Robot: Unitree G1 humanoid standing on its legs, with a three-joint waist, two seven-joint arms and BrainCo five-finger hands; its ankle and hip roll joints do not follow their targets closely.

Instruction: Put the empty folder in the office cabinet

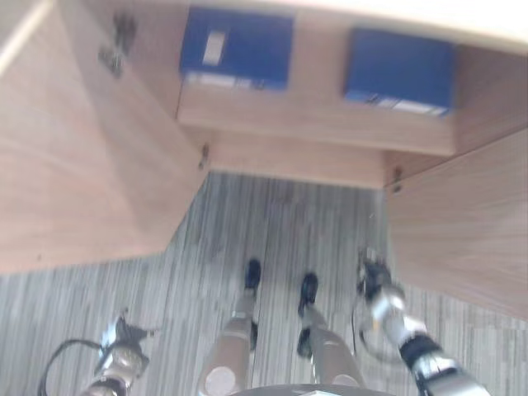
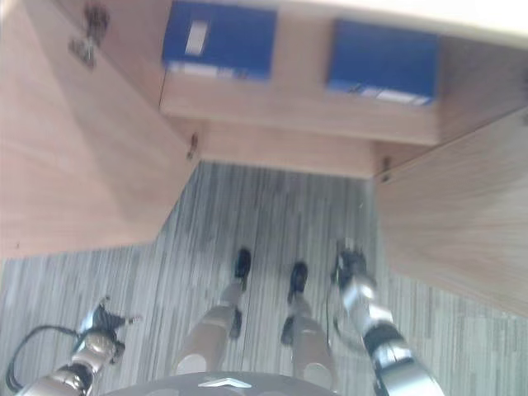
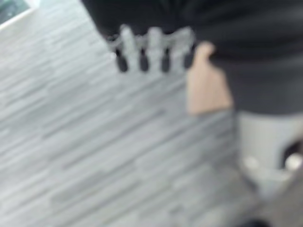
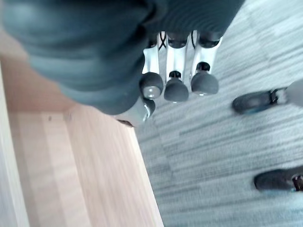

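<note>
From the head views, you are seeing 2 blue folders [image 1: 237,47] [image 1: 400,69] lying flat in the cabinet [image 1: 322,124], long sides across the shelf. In the wrist views, your left hand [image 3: 154,47] and right hand [image 4: 177,71] are hanging with relaxed fingers, holding nothing, over the striped floor [image 1: 280,223].

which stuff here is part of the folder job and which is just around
Job:
- cabinet, both doors open
- two blue folders on its shelf, left and right
- left hand and right hand, hanging low, holding nothing

Just around:
- striped grey carpet
</note>
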